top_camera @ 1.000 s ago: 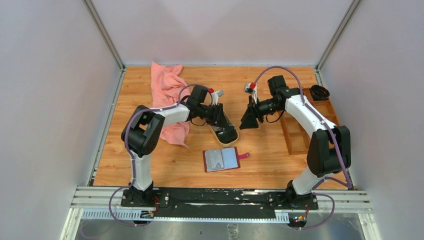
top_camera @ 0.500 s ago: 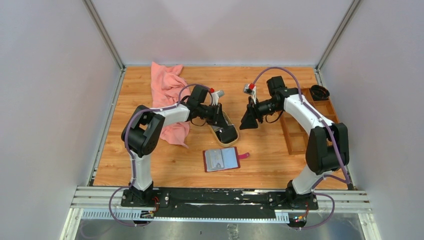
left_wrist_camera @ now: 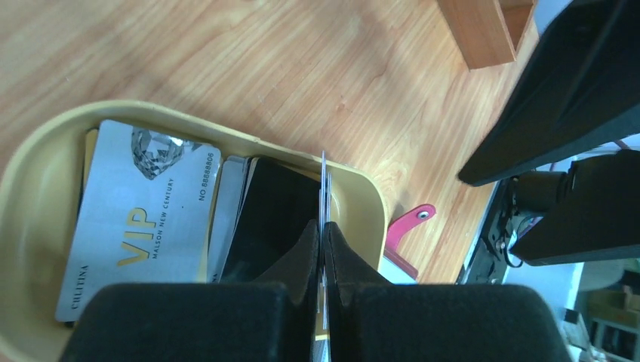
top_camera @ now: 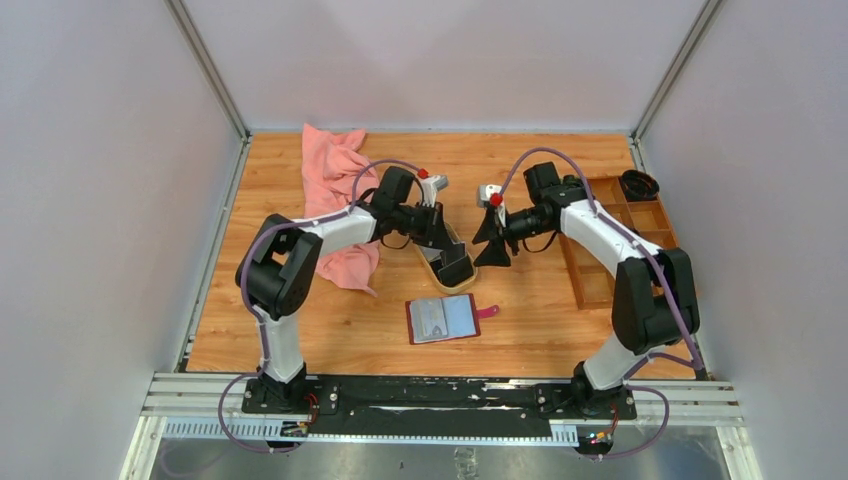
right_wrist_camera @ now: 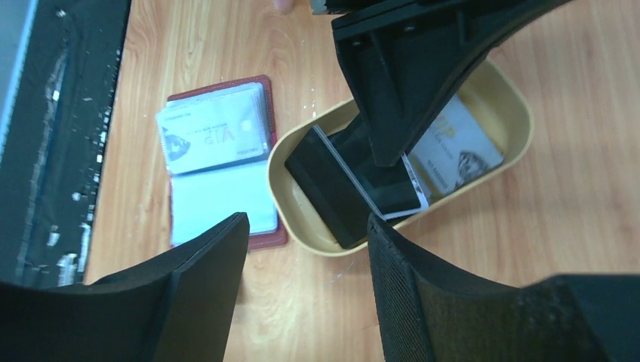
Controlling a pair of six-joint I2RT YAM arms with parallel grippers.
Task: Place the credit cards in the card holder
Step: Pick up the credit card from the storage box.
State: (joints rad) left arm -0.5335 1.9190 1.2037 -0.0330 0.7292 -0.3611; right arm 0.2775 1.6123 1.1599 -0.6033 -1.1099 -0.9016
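Several credit cards (left_wrist_camera: 143, 204), silver and black, lie in tan dish (left_wrist_camera: 30, 226)

Wooden table (top_camera: 540, 325): pink cloth (top_camera: 335, 180) crumpled far left, tan oval dish (right_wrist_camera: 521, 113) mid-table, wooden compartment tray (top_camera: 592, 290) along the right edge. Card holder (top_camera: 443, 319) lies open, nearer the front, close to the dish.

We read print on the silver credit card (left_wrist_camera: 140, 219) lying in the tan oval dish (left_wrist_camera: 30, 188): a large gold "VIP", beneath it in small capitals "MALSON NEW CENTURY", near one edge "NO 88888806", and near the opposite edge "CHLITINA". In the right wrist view we make out "VIP" again on the pale card (right_wrist_camera: 213, 128) sitting in the open card holder (right_wrist_camera: 223, 207); its smaller lines are too blurred for us to read
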